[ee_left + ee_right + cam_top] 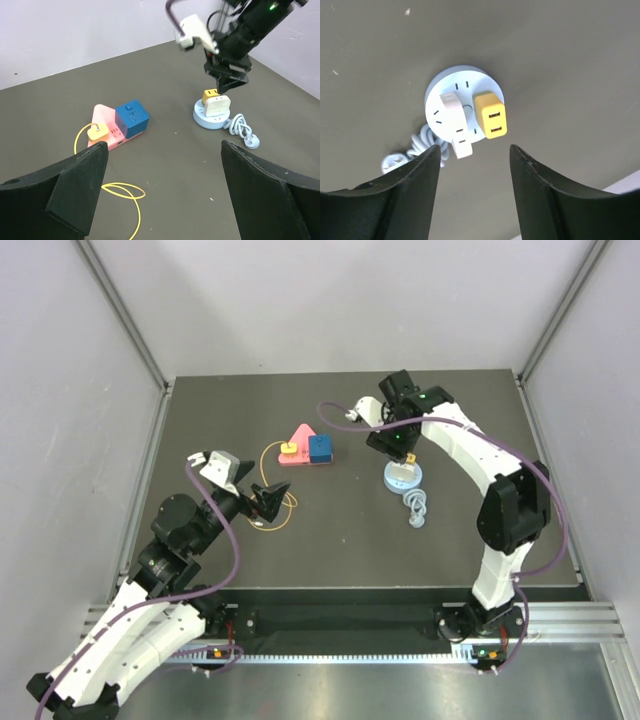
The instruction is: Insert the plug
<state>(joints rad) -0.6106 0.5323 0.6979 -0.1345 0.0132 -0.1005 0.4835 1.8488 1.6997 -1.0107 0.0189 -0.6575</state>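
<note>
Right gripper is hovering directly over the round blue socket hub, fingers standing apart with nothing between them, so it's gripping nothing. White plug is sitting on the hub's top face, one end overhanging the rim on the side of the hub's coiled cord. Yellow adapter is sitting just beside it on the same hub. In the left wrist view the white plug is looking slightly tilted, so I'm judging it may not be fully seated; can't confirm pin depth. Left gripper is waiting wide open and empty, well apart from the hub, near the pink power strip and loose yellow cable. Risks: a finger clipping the overhanging end on the way up and levering the plug out; an off-centre push tipping or sliding the hub, since nothing is bracing it; bumping the yellow adapter, which is crowding the white plug.
</note>
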